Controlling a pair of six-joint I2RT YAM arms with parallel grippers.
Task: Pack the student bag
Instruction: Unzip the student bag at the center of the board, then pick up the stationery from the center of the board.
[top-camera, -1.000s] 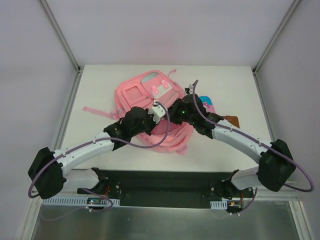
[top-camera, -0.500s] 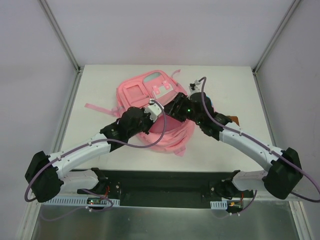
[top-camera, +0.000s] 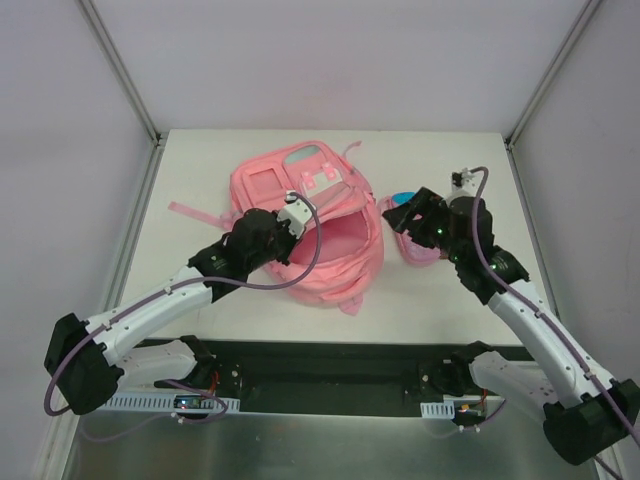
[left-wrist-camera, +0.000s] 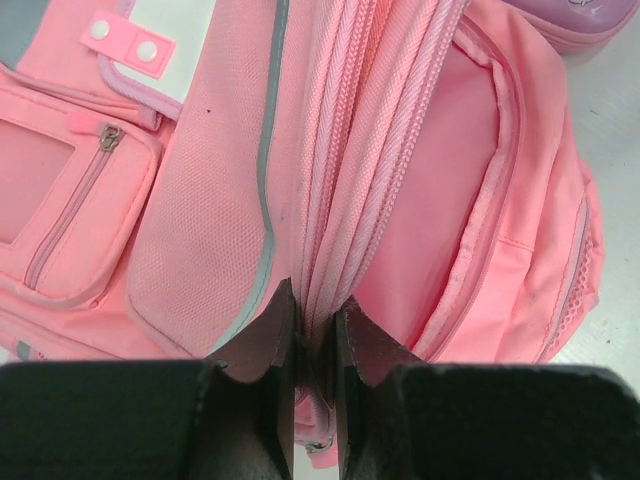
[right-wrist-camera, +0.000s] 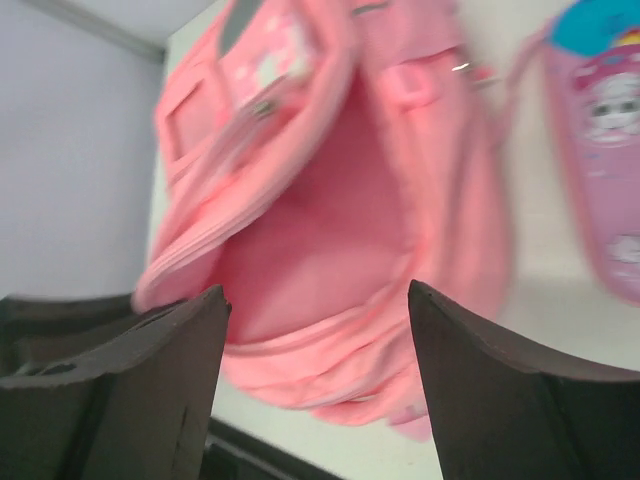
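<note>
The student bag lies in the middle of the table, front pockets facing up and its main compartment gaping open toward the right. My left gripper is shut on the bag's pink zip edge, the fingers pinching the fabric between them. To the right of the bag hovers my right gripper, open and holding nothing, over a small pink pencil case. In the right wrist view the gripper faces the bag's open mouth.
The pencil case with its cartoon print lies just right of the bag on the white table. A pink strap trails off to the left. Metal frame posts stand at the table's back corners.
My right gripper has opened, let go of the bag's edge and pulled away to the right over the pencil case. The bag's mouth now lies open. The left gripper keeps its hold.
</note>
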